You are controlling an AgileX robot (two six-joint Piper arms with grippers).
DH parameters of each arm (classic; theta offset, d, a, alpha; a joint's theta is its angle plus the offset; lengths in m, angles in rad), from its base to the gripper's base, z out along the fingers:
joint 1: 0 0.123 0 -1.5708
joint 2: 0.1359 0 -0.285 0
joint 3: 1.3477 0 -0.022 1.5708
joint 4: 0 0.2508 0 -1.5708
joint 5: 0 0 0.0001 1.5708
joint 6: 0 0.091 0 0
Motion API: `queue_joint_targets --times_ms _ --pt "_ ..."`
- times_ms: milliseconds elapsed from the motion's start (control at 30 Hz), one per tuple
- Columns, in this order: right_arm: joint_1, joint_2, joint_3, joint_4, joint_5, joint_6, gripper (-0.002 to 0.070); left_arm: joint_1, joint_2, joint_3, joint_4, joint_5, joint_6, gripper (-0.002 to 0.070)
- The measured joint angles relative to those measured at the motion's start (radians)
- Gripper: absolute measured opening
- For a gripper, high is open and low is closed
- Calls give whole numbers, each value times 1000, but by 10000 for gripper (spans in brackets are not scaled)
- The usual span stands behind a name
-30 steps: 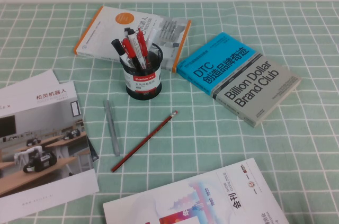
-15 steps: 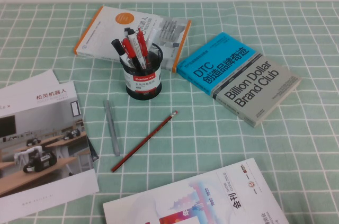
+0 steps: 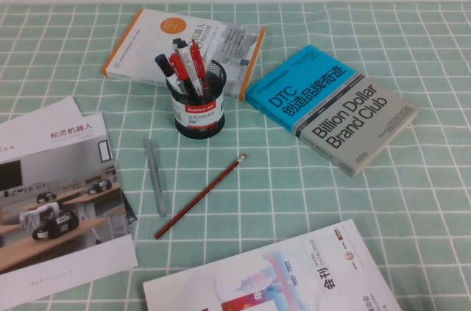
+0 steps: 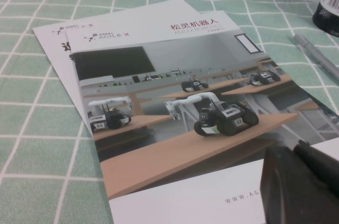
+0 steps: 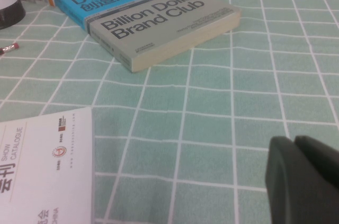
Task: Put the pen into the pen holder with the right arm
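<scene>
A grey pen [image 3: 155,177] lies flat on the green checked tablecloth [image 3: 412,201], at about seven o'clock from the black mesh pen holder [image 3: 199,114] and just beside a red pencil [image 3: 200,195] that slants across the squares, the two nearly meeting at their near ends. The holder stands upright in front of an orange-edged book [image 3: 147,39], already crowded with red and black pens [image 3: 185,68], so any newcomer will likely have to drop in near vertical. The right gripper [image 5: 304,179] hangs low over bare cloth at roughly four o'clock from the blue and grey book [image 5: 159,23], jaws closed on nothing and well apart from the pen. The left gripper [image 4: 302,184] sits parked above a robot brochure [image 4: 175,113]; its jaws are closed on nothing.
</scene>
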Motion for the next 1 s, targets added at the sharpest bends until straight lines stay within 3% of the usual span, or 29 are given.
queue_joint_targets --times_ms 167,267,600,833,1000 --pt "0 0 2 0 0 0 -19 0 0 0 0 0 0 -6" --pt "0 0 4 88 -53 0 -19 0 0 0 0 0 0 -6" --pt "0 0 4 783 -234 0 -19 0 0 0 0 0 0 -6" --pt "0 0 4 882 -223 -8 -19 0 0 0 0 0 0 -6" --pt "0 80 -125 842 -51 -14 -19 0 0 0 0 0 0 -6"
